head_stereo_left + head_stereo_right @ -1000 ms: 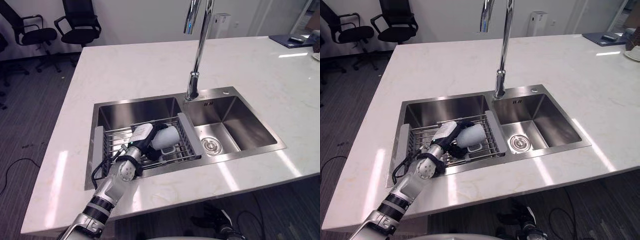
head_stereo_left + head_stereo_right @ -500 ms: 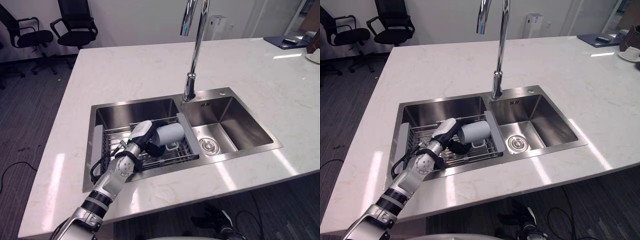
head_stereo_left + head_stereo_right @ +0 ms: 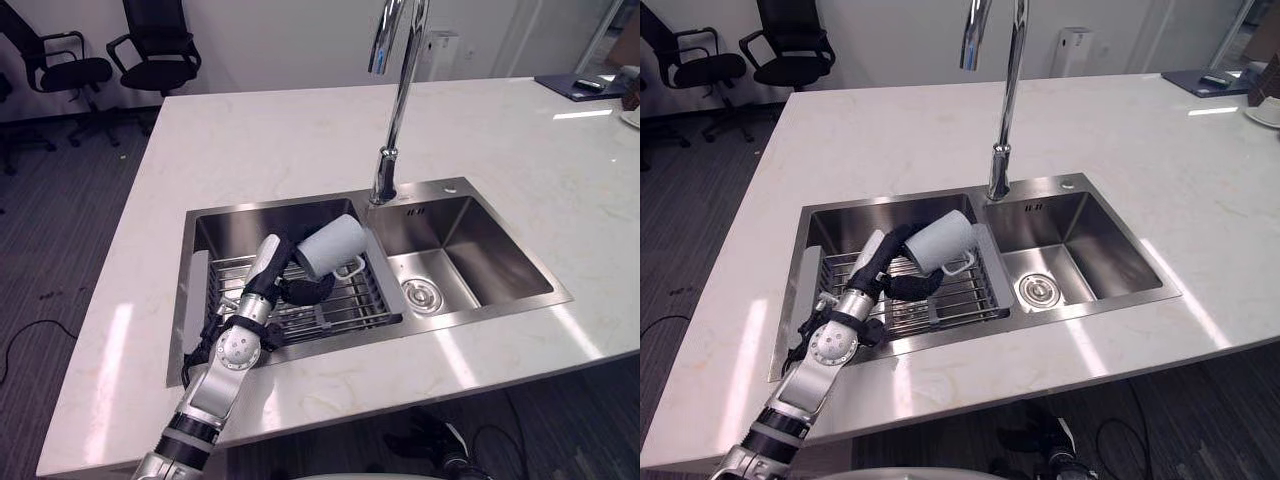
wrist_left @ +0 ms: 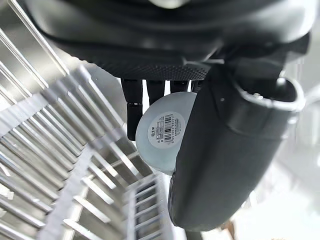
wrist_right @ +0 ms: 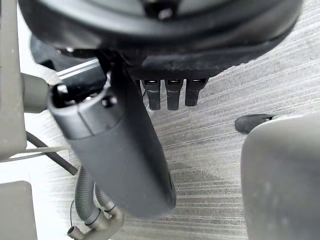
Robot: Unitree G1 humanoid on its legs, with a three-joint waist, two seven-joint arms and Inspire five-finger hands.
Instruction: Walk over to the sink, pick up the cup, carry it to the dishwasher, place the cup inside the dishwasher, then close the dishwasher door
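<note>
Cup (image 3: 330,245): tilted, held above the rack (image 3: 345,305) in my left robot hand (image 3: 298,290), thumb across its base, fingers curled behind; its handle hangs clear of the hand.

Risk one, in my judgement: the hold sits low on the cup, so it may rotate or slip when I turn away.

Risk two: the faucet (image 3: 396,110) stands just beyond the hand and could be struck.

Right robot hand (image 5: 170,60): relaxed over the floor.

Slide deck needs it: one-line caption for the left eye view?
Left robot hand holds a pale grey cylindrical cup over the wire rack in the stainless steel double sink.
</note>
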